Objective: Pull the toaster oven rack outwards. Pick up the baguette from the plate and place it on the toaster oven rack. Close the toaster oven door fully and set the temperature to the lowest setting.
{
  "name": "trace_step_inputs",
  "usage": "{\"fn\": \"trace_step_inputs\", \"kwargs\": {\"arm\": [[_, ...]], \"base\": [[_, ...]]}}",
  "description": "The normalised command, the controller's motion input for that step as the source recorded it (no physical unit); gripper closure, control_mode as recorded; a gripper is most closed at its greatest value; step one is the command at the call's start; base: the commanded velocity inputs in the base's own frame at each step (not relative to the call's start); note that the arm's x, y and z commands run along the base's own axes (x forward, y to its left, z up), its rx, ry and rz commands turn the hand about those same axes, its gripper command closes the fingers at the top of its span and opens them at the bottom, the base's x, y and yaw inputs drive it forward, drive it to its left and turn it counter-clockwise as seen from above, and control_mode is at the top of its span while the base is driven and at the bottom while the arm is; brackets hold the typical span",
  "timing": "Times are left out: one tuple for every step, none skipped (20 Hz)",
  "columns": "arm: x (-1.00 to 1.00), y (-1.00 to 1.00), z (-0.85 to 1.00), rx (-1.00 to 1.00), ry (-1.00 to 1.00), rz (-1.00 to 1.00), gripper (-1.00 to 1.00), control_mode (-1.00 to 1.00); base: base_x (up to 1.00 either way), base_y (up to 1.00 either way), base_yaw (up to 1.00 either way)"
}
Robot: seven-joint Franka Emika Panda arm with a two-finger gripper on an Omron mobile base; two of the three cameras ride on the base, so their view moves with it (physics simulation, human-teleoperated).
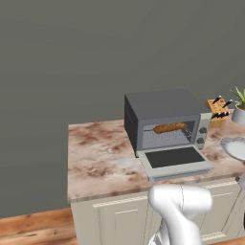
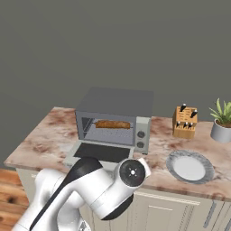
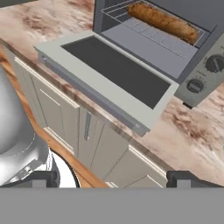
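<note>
The toaster oven [image 1: 162,107] [image 2: 117,101] stands on the counter with its door [image 1: 174,158] [image 2: 101,152] [image 3: 109,68] folded down flat. The baguette [image 1: 170,128] [image 2: 112,124] [image 3: 162,21] lies along the rack [image 1: 167,138] [image 3: 148,39] in the cavity. Two knobs [image 3: 215,63] sit on the oven's right panel. The plate [image 1: 235,147] [image 2: 189,167] lies bare to the oven's right. My gripper [image 3: 113,179] is open and holds nothing. It hangs in front of and above the door's handle edge [image 3: 87,89], looking down over the counter edge.
A wooden knife block [image 1: 217,109] [image 2: 185,122] and a potted plant [image 1: 238,112] [image 2: 221,128] stand at the back right. Pale cabinet fronts [image 3: 87,131] lie under the marbled counter [image 1: 100,153]. Bare counter stretches left of the oven.
</note>
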Motion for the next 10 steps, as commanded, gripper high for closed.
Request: {"fn": "trace_step_inputs", "kwargs": {"arm": [[0.04,0.01,-0.18,0.0,0.0,0.0,-1.0,-1.0],[0.06,0.05,-0.17,0.0,0.0,-0.01,-1.0,-1.0],[0.07,0.0,-0.14,0.01,0.0,0.0,-1.0,-1.0],[0.14,0.0,-0.14,0.05,0.0,0.0,-1.0,-1.0],[0.16,0.0,-0.13,0.08,0.0,0.0,-1.0,-1.0],[0.24,0.0,-0.15,0.1,0.0,0.0,-1.0,-1.0],[0.3,0.0,-0.17,0.14,-0.01,0.0,-1.0,-1.0],[0.32,0.0,-0.18,0.17,-0.03,0.01,-1.0,-1.0],[0.32,0.0,-0.18,0.18,-0.03,0.01,-1.0,-1.0],[0.34,0.0,-0.13,0.2,-0.05,0.02,-1.0,-1.0]], "base": [[0.0,0.0,0.0],[0.0,0.0,0.0],[0.0,0.0,0.0],[0.0,0.0,0.0],[0.0,0.0,0.0],[0.0,0.0,0.0],[0.0,0.0,0.0],[0.0,0.0,0.0],[0.0,0.0,0.0],[0.0,0.0,0.0]]}}
